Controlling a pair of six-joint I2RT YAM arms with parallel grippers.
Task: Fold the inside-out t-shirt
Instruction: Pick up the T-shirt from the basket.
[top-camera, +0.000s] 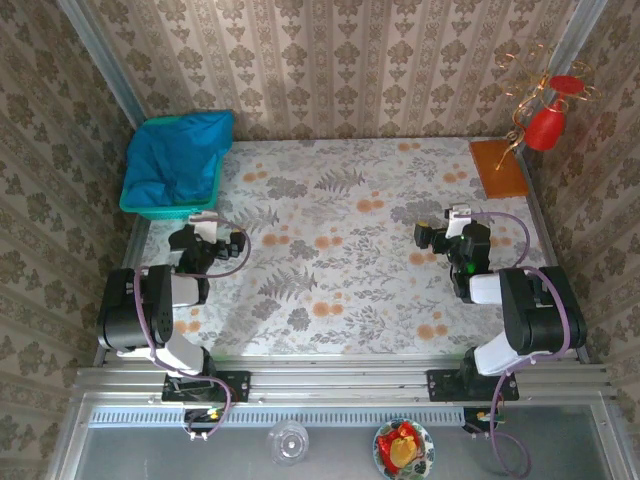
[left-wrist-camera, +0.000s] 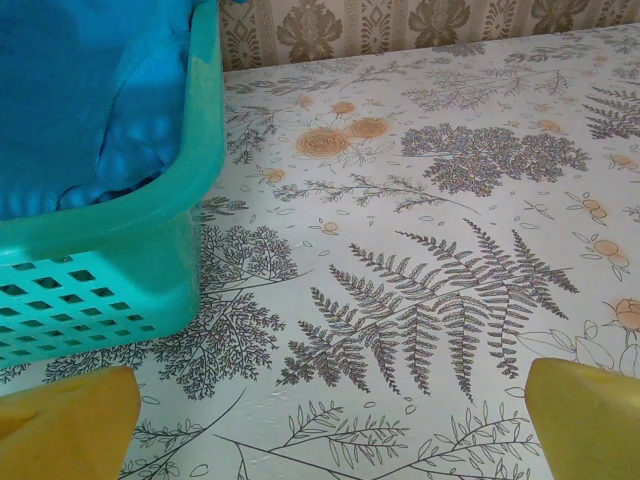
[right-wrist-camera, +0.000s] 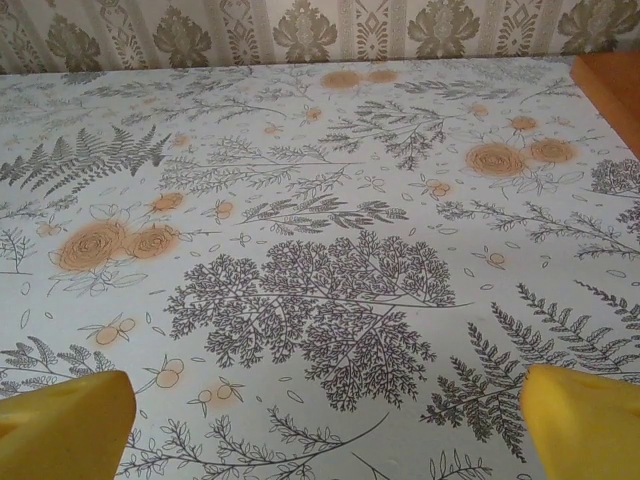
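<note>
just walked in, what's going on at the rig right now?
Nothing is being handled yet. The teal-blue t-shirt lies bunched in the green mesh basket at the far left corner of the table. The left tool is open just in front of the basket, holding nothing. The right tool is open over the right side of the table. Folding has not started.

A table (top-camera: 350, 250) covered in a pale cloth printed with grey ferns and orange flowers is walled on three sides by beige damask wallpaper (top-camera: 350, 60). A rigid turquoise-green plastic mesh basket (top-camera: 160, 210) sits on the table's far left corner. A flat orange-brown wooden board (top-camera: 497, 167) lies at its far right corner, and a red bottle-shaped ornament with gold wire curls (top-camera: 547, 125) hangs just beyond that corner. Below the table's near edge stand a clear glass cup (top-camera: 288, 441) and a patterned plate of red and yellow food (top-camera: 403, 447).
</note>
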